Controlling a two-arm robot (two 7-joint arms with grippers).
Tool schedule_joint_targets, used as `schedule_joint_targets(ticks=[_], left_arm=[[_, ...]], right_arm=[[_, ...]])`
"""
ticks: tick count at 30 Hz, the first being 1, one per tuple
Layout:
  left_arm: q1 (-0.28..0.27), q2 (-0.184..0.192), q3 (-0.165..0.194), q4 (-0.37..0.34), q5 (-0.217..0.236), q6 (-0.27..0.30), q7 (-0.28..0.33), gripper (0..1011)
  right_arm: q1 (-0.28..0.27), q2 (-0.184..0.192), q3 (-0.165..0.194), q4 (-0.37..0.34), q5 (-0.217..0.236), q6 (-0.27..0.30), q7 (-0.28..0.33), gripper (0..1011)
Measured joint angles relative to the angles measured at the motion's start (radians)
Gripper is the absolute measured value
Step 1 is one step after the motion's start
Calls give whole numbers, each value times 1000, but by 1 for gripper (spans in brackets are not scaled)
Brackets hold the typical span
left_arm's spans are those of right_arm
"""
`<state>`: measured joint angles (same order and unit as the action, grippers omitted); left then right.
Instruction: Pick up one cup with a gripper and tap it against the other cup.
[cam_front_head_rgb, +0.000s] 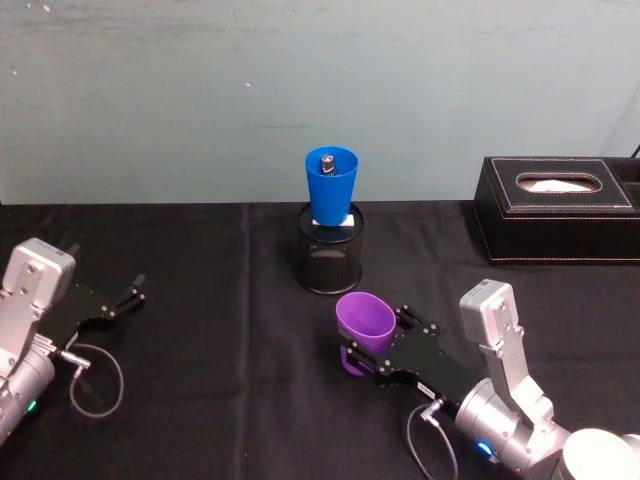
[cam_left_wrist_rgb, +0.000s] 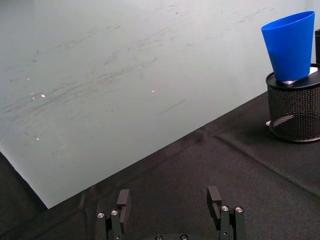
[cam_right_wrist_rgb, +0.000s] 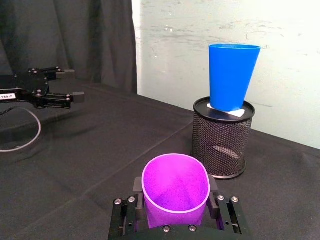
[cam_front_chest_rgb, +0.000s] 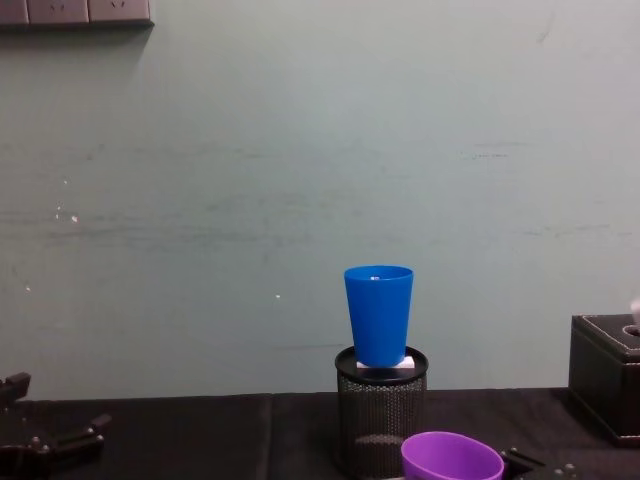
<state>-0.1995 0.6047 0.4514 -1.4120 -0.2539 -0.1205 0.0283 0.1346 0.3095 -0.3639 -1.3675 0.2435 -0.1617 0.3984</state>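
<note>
1. Purple cup (cam_front_head_rgb: 365, 318) pinched between the two fingers of the right gripper (cam_front_head_rgb: 372, 352); rim squeezed into an oval (plain to see from the right wrist, cup (cam_right_wrist_rgb: 175, 187) with a finger tight on each side, gripper (cam_right_wrist_rgb: 176, 206)).
2. Cup upright, mouth up, near the front of the black table (cam_front_head_rgb: 220, 300); just before the mesh pen holder (cam_front_head_rgb: 330, 248) and a bit to its right; not touching it.
3. Blue cup (cam_front_head_rgb: 330, 186) upright on top of the pen holder, on a white card; well above the purple cup and apart from it; something small and dark inside the blue cup (too small to tell what).
4. From the chest, blue cup (cam_front_chest_rgb: 378, 314) high on the holder (cam_front_chest_rgb: 379, 410), purple rim (cam_front_chest_rgb: 452, 457) low at the bottom edge.
5. Left gripper (cam_front_head_rgb: 122, 300) low over the table on the far left, fingers spread apart with nothing between them; well away from both cups.
6. Black tissue box (cam_front_head_rgb: 557, 208) at the back right.
</note>
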Motion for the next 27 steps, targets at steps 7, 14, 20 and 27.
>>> schedule_joint_targets(ticks=[7,14,20,27], left_arm=[[0,0,0,0,0,0,0,1000],[0,0,0,0,0,0,0,1000],[0,0,0,0,0,0,0,1000],[0,0,0,0,0,0,0,1000]], right_arm=[[-3,-4,6,1,0,-2,2,722],[-2,-3,5,1,0,-2,2,723],[-2,-3,4,1,-1,-2,2,865],[-1,-3,3,1,-1,-2,1,1002]])
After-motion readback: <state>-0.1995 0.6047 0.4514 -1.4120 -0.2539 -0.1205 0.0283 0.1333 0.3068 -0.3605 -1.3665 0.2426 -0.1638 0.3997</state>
